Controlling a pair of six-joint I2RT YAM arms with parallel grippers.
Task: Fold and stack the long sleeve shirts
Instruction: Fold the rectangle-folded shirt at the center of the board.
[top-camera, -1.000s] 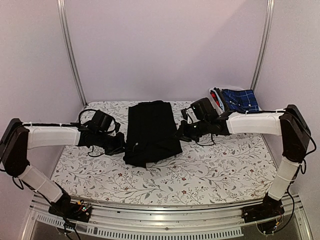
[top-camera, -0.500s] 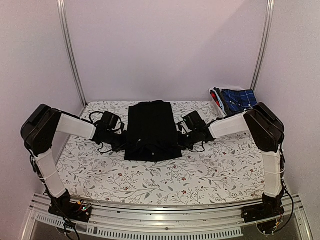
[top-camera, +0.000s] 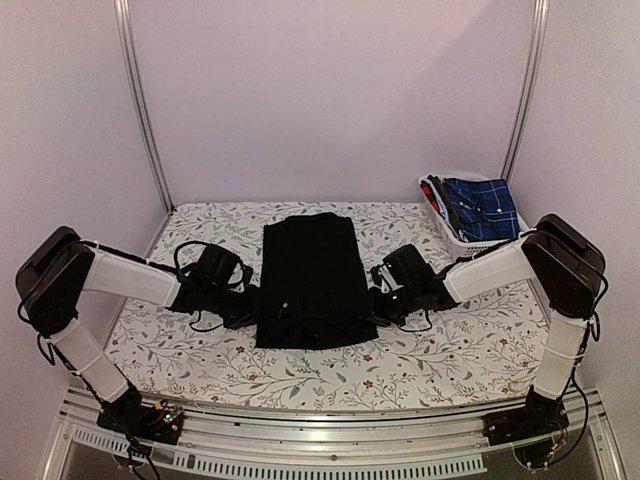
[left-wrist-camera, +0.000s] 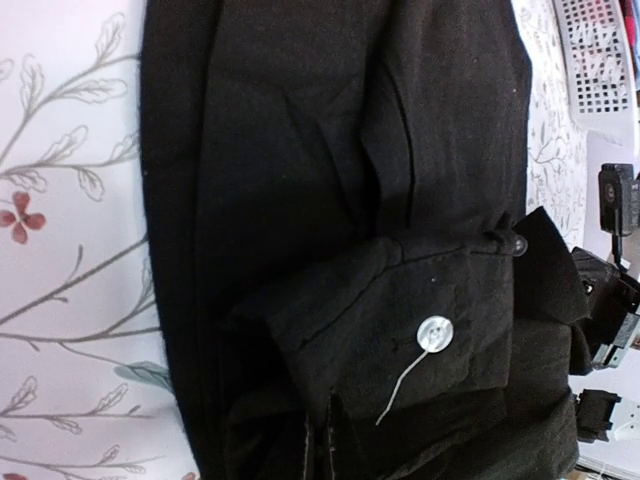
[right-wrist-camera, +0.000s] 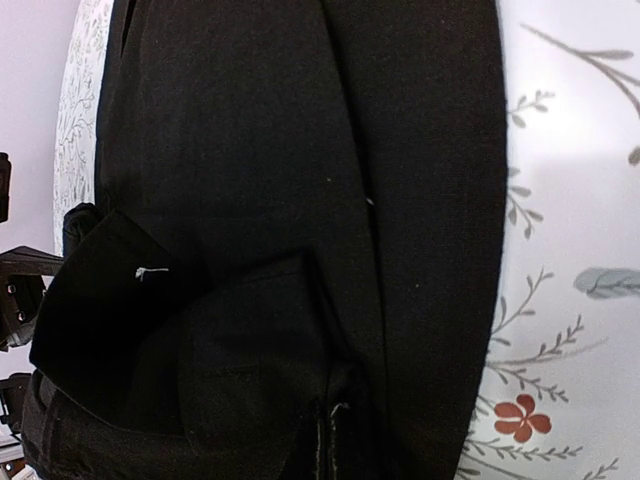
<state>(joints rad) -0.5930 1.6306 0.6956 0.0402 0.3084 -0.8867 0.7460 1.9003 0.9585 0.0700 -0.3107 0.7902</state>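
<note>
With left end effector (top-camera: 248, 306) and right end effector (top-camera: 377, 306) clamped on the black shirt (top-camera: 310, 265), lower your corners evenly.

One black shirt (top-camera: 308, 280), one white basket (top-camera: 452, 239), one blue plaid garment (top-camera: 482, 208), two arms (top-camera: 130, 278) (top-camera: 495, 268), one table (top-camera: 450, 350)
</note>
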